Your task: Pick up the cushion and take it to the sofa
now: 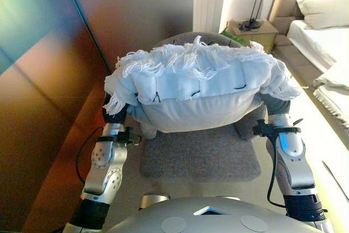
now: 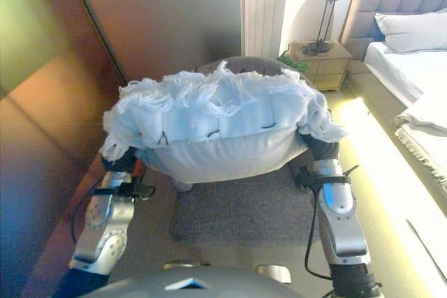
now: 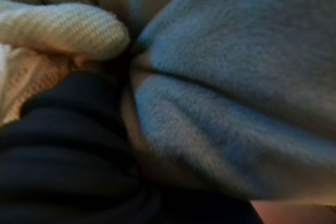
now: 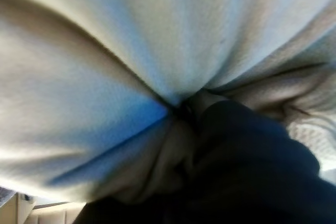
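A white cushion (image 1: 196, 85) with a fringed top is held up between my two hands, above the seat of a grey upholstered chair (image 1: 202, 159). My left hand (image 1: 113, 114) is pressed in under the cushion's left end and my right hand (image 1: 272, 105) under its right end. Both are mostly hidden by the cushion. In the left wrist view the dark cover (image 3: 63, 145) is buried in the cushion's cloth (image 3: 236, 77). The right wrist view shows the same, with the cover (image 4: 252, 166) against the cloth (image 4: 131, 51).
A brown panelled wall (image 1: 43, 107) runs close along the left. A bedside table (image 1: 253, 31) with a lamp stands at the back right. A bed (image 1: 322, 36) lies along the right, with a strip of floor between it and the chair.
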